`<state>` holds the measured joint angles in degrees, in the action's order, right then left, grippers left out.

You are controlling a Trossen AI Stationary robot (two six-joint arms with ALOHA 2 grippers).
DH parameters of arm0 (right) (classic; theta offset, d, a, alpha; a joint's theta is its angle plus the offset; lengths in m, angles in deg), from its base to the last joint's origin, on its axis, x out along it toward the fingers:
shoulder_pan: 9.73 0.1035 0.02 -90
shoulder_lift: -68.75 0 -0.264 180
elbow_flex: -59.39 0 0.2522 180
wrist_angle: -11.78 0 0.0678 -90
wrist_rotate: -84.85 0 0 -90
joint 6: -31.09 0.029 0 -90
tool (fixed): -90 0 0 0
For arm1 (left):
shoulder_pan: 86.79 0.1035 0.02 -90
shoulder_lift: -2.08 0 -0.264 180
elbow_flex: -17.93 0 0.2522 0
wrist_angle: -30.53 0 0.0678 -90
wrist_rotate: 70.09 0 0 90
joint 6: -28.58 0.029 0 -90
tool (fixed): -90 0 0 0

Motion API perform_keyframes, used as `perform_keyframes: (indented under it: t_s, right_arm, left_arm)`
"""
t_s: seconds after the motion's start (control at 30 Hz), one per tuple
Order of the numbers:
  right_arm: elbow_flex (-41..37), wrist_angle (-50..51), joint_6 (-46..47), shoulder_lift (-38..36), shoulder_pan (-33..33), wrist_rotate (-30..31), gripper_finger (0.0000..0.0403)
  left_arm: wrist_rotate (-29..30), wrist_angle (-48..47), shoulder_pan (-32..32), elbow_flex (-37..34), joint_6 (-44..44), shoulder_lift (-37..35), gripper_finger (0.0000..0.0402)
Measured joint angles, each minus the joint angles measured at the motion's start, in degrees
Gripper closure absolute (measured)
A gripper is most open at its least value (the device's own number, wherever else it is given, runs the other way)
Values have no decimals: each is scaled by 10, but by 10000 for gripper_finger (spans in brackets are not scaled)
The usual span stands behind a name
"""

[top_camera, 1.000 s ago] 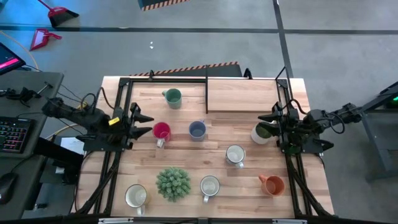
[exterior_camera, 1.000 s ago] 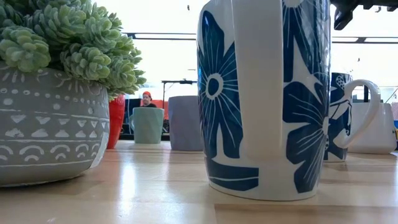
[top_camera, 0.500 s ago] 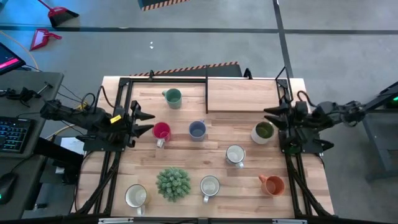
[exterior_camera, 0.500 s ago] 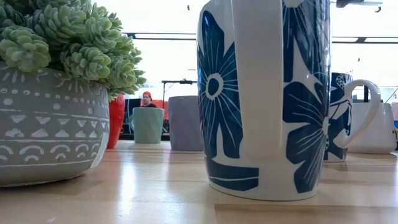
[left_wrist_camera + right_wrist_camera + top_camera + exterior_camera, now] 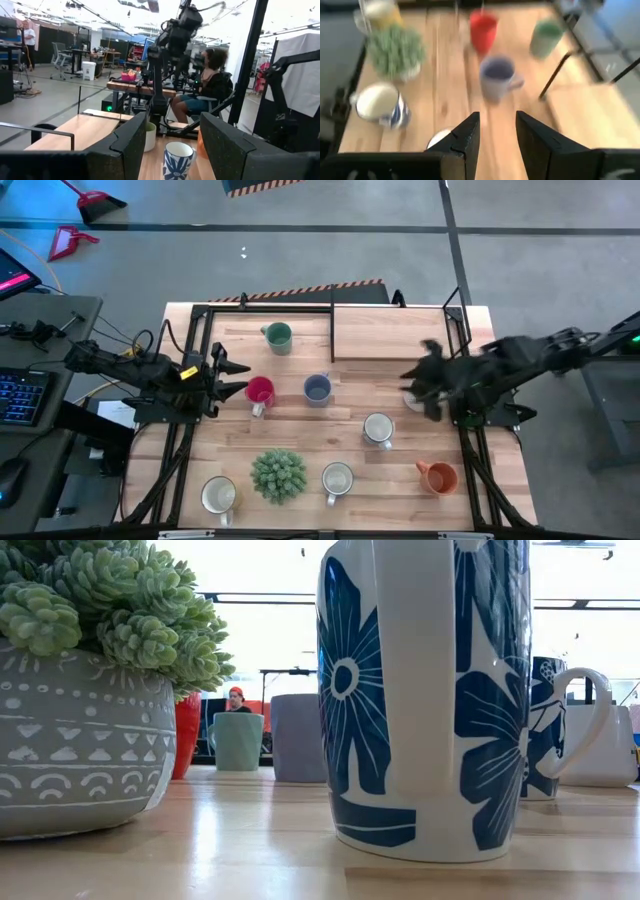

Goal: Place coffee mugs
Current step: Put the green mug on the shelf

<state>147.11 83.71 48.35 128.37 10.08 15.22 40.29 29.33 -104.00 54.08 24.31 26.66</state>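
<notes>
The counter (image 5: 300, 430) fills the middle of the high view, with a raised wooden board (image 5: 388, 333) at its upper right. A teal mug (image 5: 277, 336) stands near the upper middle. Below it, in a row, are a red mug (image 5: 260, 391) and a blue-grey mug (image 5: 317, 389). A white mug (image 5: 378, 428) sits right of centre, and an orange mug (image 5: 438, 476) lies toward the lower right. Along the bottom stand a cream mug (image 5: 218, 495) at the left, a spiky plant (image 5: 278, 474) and another white mug (image 5: 337, 479).

The left gripper (image 5: 232, 377) hovers at the counter's left edge, just beside the red mug but apart from it; its fingers stand apart and hold nothing. In its wrist view a blue-flowered mug (image 5: 178, 160) shows between the fingers (image 5: 127, 145), farther off, and a person (image 5: 210, 85) sits beyond the counter.

The right gripper (image 5: 425, 380) is blurred, at the right of the counter below the board. A pale mug rim (image 5: 408, 400) peeks out from under it; I cannot tell its colour. In the right wrist view its fingers (image 5: 467, 137) stand apart with nothing between them, over bare wood, and the blue-grey mug lies ahead.

In the low view the plant pot (image 5: 85, 750) fills the left and a white mug with blue flowers (image 5: 425, 690) the centre.
</notes>
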Motion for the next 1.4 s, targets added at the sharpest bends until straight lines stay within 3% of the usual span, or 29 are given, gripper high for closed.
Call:
perform_keyframes:
  t_s: [0.23, 0.37, 0.5, 0.7, 0.93, 1.2, 1.4]
  right_arm:
    - [2, 116, 127, 105, 0, -14, 293]
    - [2, 203, 252, 154, -4, 11, 293]
    - [2, 242, 386, 186, -20, -12, 293]
    - [-4, 246, 504, 228, -26, -13, 293]
    - [-91, 224, 659, 241, -25, -26, 293]
    - [-166, 135, 697, 239, -26, -29, 293]
    - [-198, 144, 740, 239, -26, -8, 293]
  left_arm:
    - [0, -7, 0, 0, -1, 0, 227]
    - [0, -8, 0, 0, -1, 0, 227]
    - [-5, -8, 0, 0, -1, 0, 227]
    - [-12, -8, 0, 0, -1, 0, 227]
    - [-20, -8, 0, 0, -1, 0, 227]
    - [-20, -8, 0, 0, 0, 0, 227]
    - [-20, -7, 0, 0, 0, 0, 227]
